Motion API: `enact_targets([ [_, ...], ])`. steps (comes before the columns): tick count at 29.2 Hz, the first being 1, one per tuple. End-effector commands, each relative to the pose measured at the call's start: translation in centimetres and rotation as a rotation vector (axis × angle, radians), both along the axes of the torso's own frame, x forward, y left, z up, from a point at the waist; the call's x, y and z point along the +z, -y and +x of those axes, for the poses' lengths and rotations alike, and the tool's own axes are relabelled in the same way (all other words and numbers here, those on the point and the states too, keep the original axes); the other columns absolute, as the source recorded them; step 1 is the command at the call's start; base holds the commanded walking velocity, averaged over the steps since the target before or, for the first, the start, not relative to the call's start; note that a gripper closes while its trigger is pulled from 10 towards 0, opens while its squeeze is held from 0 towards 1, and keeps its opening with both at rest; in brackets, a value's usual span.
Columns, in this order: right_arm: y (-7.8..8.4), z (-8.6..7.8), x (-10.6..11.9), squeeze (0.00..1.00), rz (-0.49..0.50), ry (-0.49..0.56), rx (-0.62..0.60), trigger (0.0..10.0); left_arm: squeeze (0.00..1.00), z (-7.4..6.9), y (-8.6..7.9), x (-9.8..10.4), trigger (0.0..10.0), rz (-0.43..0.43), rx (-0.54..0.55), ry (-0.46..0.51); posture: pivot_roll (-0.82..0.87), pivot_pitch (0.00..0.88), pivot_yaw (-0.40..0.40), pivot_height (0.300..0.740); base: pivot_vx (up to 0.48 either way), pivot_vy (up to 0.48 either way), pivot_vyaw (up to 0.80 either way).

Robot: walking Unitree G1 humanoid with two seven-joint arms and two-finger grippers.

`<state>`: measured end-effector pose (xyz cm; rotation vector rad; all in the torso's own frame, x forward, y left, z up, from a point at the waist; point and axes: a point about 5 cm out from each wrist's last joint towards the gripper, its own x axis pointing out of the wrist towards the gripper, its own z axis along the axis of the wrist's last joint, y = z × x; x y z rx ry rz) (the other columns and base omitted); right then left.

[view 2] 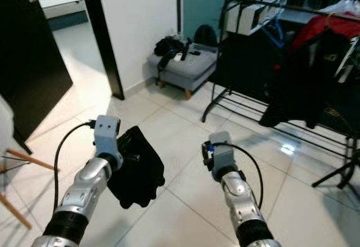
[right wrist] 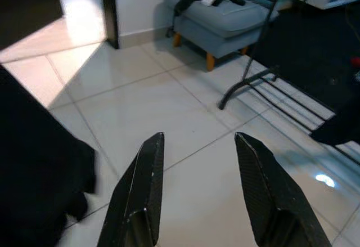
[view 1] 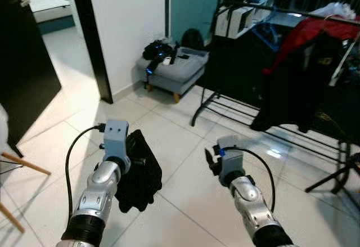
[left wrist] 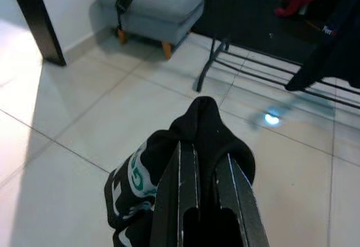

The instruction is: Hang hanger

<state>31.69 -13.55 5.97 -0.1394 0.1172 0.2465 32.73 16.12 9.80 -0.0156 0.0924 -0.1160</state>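
Left gripper (left wrist: 205, 202) pinches black garment (view 1: 138, 174); right gripper (right wrist: 197, 193) spread wide, empty; clothes rack (view 1: 292, 16) well apart, already carrying clothes.

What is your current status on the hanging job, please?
Left gripper jaws shut on black garment. Right gripper jaws open, empty, over floor tiles. Clothes rack ahead to the right, already carrying clothes. Blue hanger made out.
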Motion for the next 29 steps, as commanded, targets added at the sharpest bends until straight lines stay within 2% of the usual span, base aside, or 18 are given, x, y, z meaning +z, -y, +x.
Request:
enact_targets([
  [1,-0.1,-0.1,-0.2,0.00,0.004,-0.008,0.005,10.0,0.00,0.1,0.0,0.0,10.0,-0.012,-0.004,-0.007,-0.05,0.022,-0.039,0.740,0.000,0.000,0.00],
  [5,-0.1,-0.1,-0.2,0.00,0.003,-0.008,0.004,10.0,0.00,0.2,-0.2,-0.3,10.0,-0.037,0.007,-0.031,-0.05,0.024,-0.038,0.740,0.000,0.360,0.00],
  [12,-0.1,0.0,-0.1,0.00,0.005,-0.006,0.002,10.0,0.00,0.2,-0.3,-0.3,10.0,-0.022,0.011,-0.035,-0.05,0.023,-0.035,0.740,0.000,0.465,0.00],
  [20,-0.2,0.0,-0.1,0.00,0.008,-0.005,0.002,10.0,0.00,0.4,-0.1,0.1,10.0,0.002,0.005,-0.008,-0.05,0.018,-0.038,0.740,0.000,0.000,0.00],
  [24,-0.2,0.0,-0.1,0.00,0.005,-0.001,0.009,10.0,0.00,0.5,-0.1,1.1,10.0,-0.013,0.008,0.055,-0.04,0.026,-0.043,0.740,0.000,0.000,0.00],
  [27,-0.9,-0.1,-0.1,0.00,-0.006,-0.001,0.041,10.0,0.00,1.6,-0.7,3.9,10.0,-0.025,0.047,0.124,-0.02,0.060,-0.048,0.740,0.000,0.000,0.00],
  [28,-0.9,-0.1,-0.1,0.00,-0.006,-0.001,0.041,10.0,0.00,1.6,-0.7,3.9,10.0,-0.025,0.047,0.124,-0.02,0.060,-0.048,0.740,0.000,0.000,0.00],
  [29,-1.4,-0.2,-0.3,0.00,-0.012,-0.005,0.072,10.0,0.00,2.2,-0.8,5.2,10.0,-0.022,0.022,0.135,0.00,0.068,-0.043,0.740,0.000,0.000,0.00],
])
